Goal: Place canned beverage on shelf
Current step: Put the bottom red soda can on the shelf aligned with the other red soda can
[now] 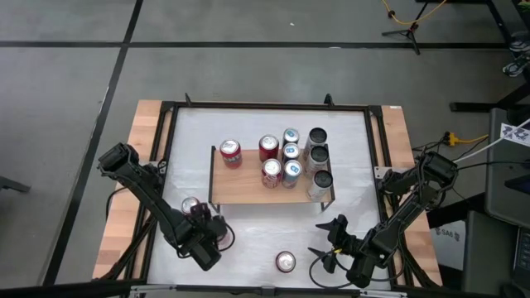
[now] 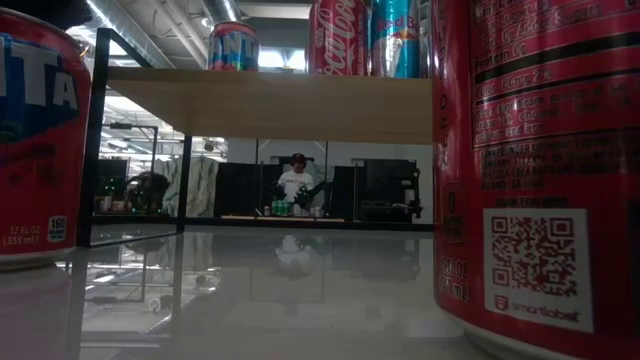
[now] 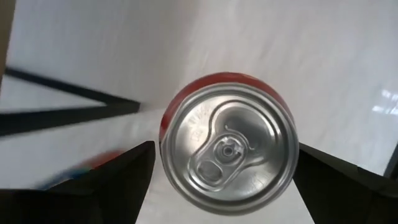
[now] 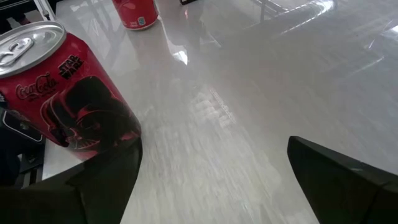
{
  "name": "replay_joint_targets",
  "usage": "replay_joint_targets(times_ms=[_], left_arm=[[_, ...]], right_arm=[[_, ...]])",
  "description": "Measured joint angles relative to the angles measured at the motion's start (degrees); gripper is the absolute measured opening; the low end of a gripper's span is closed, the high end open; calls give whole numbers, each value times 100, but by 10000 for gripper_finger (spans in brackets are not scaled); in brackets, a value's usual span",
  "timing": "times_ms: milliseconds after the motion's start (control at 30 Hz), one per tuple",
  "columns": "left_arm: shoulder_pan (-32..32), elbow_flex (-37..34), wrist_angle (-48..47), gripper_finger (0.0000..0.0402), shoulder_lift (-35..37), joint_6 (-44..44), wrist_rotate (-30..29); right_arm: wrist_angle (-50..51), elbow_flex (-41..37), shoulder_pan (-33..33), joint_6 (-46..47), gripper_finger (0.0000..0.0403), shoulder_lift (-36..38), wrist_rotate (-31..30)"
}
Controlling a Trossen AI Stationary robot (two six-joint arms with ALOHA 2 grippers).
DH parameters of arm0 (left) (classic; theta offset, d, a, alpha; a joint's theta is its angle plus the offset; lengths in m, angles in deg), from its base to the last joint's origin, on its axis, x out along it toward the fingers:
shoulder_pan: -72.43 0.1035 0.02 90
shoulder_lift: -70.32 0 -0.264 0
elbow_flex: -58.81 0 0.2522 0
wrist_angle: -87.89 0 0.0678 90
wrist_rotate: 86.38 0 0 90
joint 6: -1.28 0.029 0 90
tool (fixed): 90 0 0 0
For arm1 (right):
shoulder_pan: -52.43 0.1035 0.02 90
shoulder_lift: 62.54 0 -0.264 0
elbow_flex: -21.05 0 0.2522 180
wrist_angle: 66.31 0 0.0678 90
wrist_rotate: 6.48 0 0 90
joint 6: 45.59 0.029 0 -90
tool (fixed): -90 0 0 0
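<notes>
A red can stands upright on the white table, left of the shelf's near corner; its silver top shows from above. My left gripper points down over another red can, in front of that corner, open, one finger on either side of the can with a gap at each. The shelf, a wooden board on black legs, stands mid-table and carries several cans. A third red can, with dark print, stands near the table's front edge. My right gripper is open to that can's right, with nothing between its fingers.
The table's black frame runs around the white top, with wooden strips outside it. In the low view two red cans stand close to the camera, and a person shows far off in the room.
</notes>
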Motion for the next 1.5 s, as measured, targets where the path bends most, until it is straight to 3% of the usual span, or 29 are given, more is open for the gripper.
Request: replay_joint_targets(times_ms=[300,500,1500], left_arm=[[2,0,6,354,0,1098,-127],[7,0,53,353,0,1085,-600],[4,0,273,353,-66,1011,-588]], right_arm=[[0,1,0,0,392,2,0],[0,2,0,0,392,2,0],[2,0,0,0,392,2,0]])
